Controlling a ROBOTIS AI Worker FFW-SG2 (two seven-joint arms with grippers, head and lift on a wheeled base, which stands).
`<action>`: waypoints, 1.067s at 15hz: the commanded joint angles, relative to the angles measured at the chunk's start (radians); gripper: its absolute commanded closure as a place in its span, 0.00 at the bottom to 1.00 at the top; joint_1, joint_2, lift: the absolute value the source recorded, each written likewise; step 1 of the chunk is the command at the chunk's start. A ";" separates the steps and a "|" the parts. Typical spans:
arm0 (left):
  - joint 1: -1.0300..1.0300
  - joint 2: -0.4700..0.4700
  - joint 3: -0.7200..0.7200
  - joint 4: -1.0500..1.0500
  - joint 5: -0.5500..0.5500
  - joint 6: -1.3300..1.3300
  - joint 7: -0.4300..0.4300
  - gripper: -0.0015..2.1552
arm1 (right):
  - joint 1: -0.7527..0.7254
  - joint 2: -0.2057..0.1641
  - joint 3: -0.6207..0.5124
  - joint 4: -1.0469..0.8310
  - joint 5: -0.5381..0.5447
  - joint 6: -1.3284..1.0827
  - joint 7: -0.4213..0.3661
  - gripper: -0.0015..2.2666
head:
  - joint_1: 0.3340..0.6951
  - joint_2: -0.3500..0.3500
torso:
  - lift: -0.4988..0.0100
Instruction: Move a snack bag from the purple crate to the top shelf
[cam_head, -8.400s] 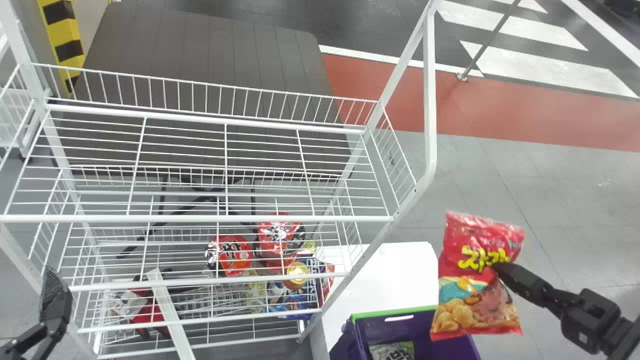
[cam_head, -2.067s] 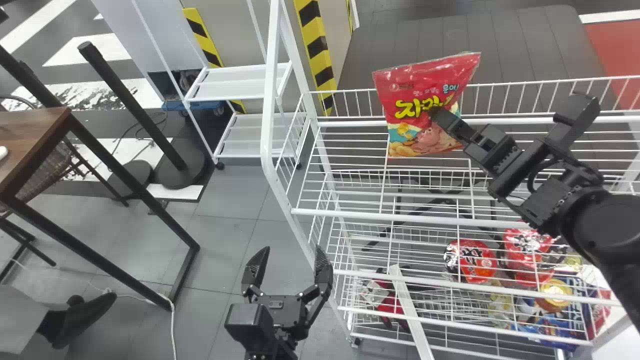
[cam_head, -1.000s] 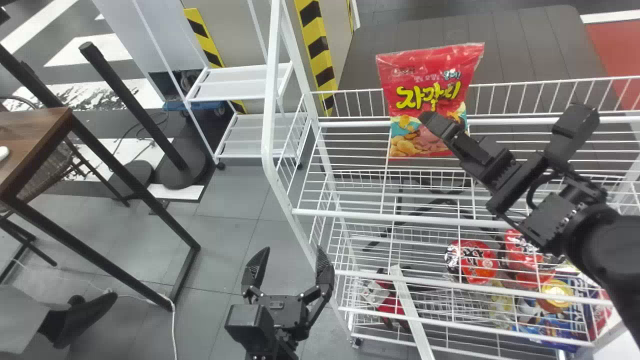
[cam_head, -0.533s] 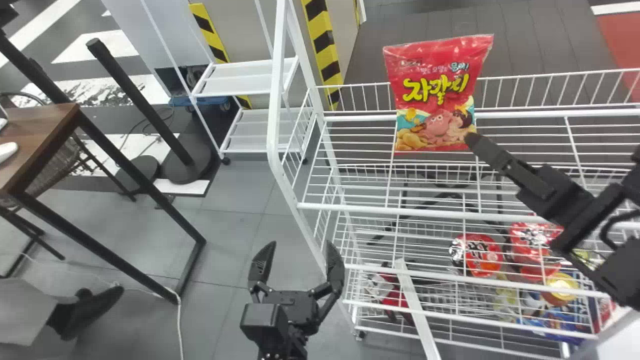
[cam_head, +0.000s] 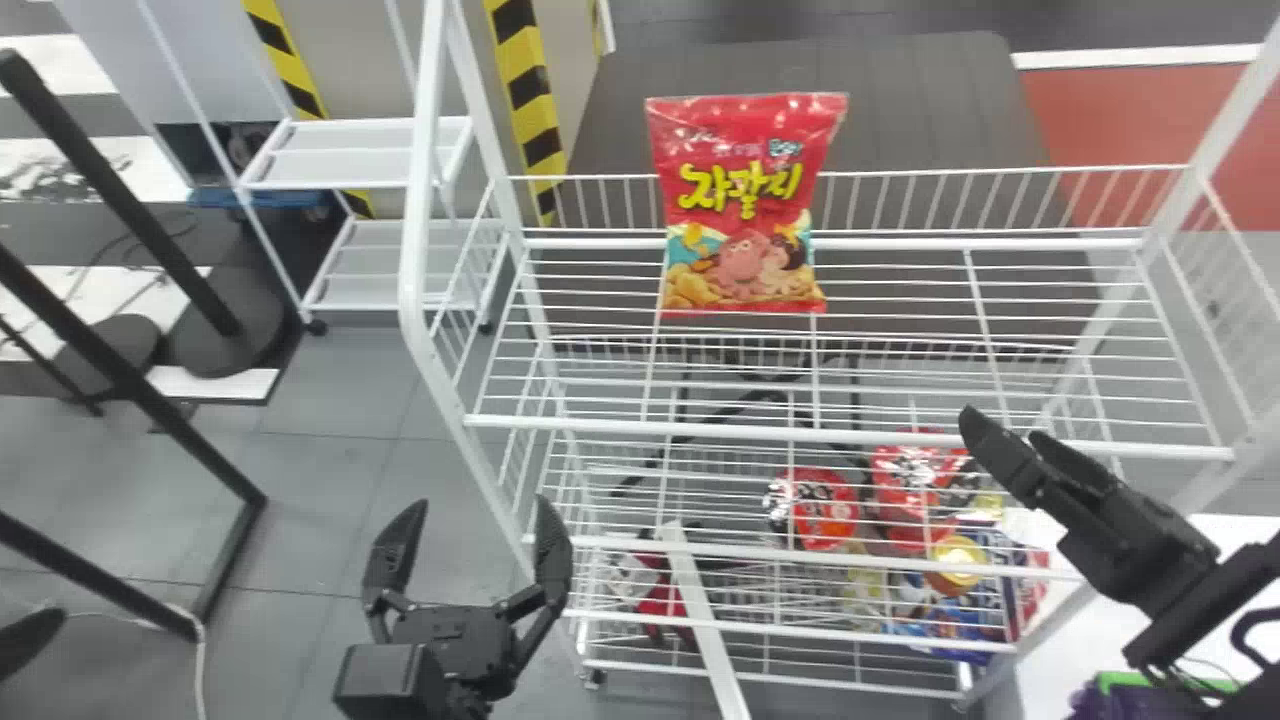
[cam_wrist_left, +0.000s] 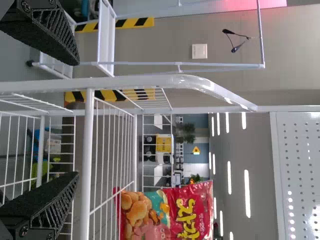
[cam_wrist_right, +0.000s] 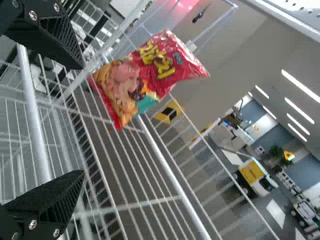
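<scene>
A: Quick, where's the snack bag (cam_head: 745, 205)?

B: On the top shelf (cam_head: 700, 431), left of the middle, standing upright by the far rail (cam_head: 1000, 172). Top edge sticks up above the rail, printed front faces the head camera

A: Anything holding it?

B: No, both pincers are off it. Right pincer (cam_head: 1003, 423) is wide, at the near right of the rack, well apart from the bag

A: Left pincer (cam_head: 482, 502)?

B: Wide too, nothing between the fingers, near side, just left of the rack

A: Purple crate (cam_head: 1090, 700)?

B: Near right corner, cut off by the bottom edge, green rim, next to a white surface (cam_head: 1060, 600)

A: Lower shelves?

B: Red packs (cam_head: 820, 510), a cup with a yellow top (cam_head: 957, 560) and blue packs (cam_head: 950, 622) toward the right, red-and-white thing (cam_head: 660, 600) at left, white strip (cam_head: 705, 630) slanting across the near side
</scene>
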 joint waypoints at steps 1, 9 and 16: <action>0.042 0.004 -0.015 -0.111 0.003 0.106 -0.001 0.01 | 0.076 0.005 -0.043 -0.020 0.063 -0.094 0.002 0.03 | 1.00 0.59 | 1.00; 0.094 -0.006 -0.137 -0.325 -0.046 0.293 0.059 0.03 | 0.218 0.053 -0.191 0.082 0.183 -0.361 0.100 0.03 | 1.00 0.22 | 1.00; -0.128 -0.060 -0.325 -0.333 -0.076 0.573 0.177 0.04 | 0.247 0.040 -0.202 0.134 0.219 -0.499 0.132 0.03 | 1.00 0.00 | 1.00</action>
